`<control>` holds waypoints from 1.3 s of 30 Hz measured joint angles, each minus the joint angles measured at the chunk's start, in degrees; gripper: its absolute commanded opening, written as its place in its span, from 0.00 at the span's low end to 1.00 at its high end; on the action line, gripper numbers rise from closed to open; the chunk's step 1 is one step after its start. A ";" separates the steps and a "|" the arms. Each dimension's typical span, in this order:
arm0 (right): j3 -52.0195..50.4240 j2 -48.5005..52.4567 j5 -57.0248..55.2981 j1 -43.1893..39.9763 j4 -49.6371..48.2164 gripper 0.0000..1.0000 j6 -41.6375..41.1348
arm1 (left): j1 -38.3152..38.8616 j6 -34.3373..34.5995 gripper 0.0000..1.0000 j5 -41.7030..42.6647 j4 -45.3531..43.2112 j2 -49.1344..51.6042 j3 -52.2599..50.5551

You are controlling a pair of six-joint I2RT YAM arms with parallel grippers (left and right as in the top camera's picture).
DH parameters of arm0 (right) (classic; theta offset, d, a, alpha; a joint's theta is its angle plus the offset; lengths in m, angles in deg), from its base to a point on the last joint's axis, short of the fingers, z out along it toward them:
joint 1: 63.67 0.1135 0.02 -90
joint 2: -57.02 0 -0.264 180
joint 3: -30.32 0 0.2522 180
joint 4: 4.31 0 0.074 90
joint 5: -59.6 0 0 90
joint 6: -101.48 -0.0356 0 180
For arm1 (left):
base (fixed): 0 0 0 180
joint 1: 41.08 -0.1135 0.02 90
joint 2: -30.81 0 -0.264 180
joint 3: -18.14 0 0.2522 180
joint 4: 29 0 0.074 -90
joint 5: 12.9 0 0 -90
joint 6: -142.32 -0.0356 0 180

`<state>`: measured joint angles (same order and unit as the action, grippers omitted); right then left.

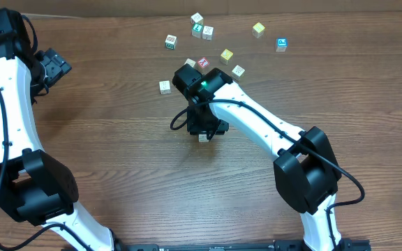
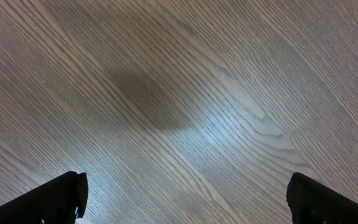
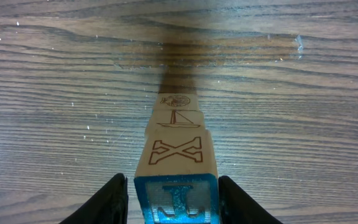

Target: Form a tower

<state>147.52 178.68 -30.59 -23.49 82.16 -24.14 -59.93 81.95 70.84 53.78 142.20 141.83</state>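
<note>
Building the tower [image 3: 176,155]: three cubes stacked.
Right gripper [image 3: 174,190] brackets the top cube [image 3: 176,202], grip unclear; left gripper [image 2: 185,193] spread wide; loose cubes [image 1: 227,55] remain.

A tabletop [image 3: 55,93] of brown wood grain, smooth and faintly glossy, throws back a pale sheen beneath the left end effector [image 2: 185,196]. Between the matt black plastic fingers [image 3: 114,202] of the right end effector [image 3: 174,190], the tower [image 3: 176,152] shows pale bare wood, brown engraved figures and a glittery blue face; the arm [image 1: 257,118] behind wears glossy white plastic shells
</note>
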 measured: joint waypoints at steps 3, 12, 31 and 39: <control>0.00 0.00 0.33 -0.02 -0.02 0.43 -0.04 | 0.00 0.00 1.00 0.00 0.00 0.00 0.00; 0.00 0.00 1.51 -0.02 -0.02 0.43 -0.20 | 0.00 0.00 1.00 0.00 0.00 0.00 0.00; 0.00 0.00 0.50 -0.02 -0.63 0.45 -0.24 | 0.00 0.00 1.00 0.00 0.00 0.00 0.00; 0.00 0.00 -0.76 -0.04 -1.51 0.44 -0.37 | 0.00 0.00 0.99 0.00 0.00 0.00 0.00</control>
<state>147.52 178.68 -31.35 -23.53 80.65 -24.51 -59.93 81.95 70.84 53.78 142.20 141.83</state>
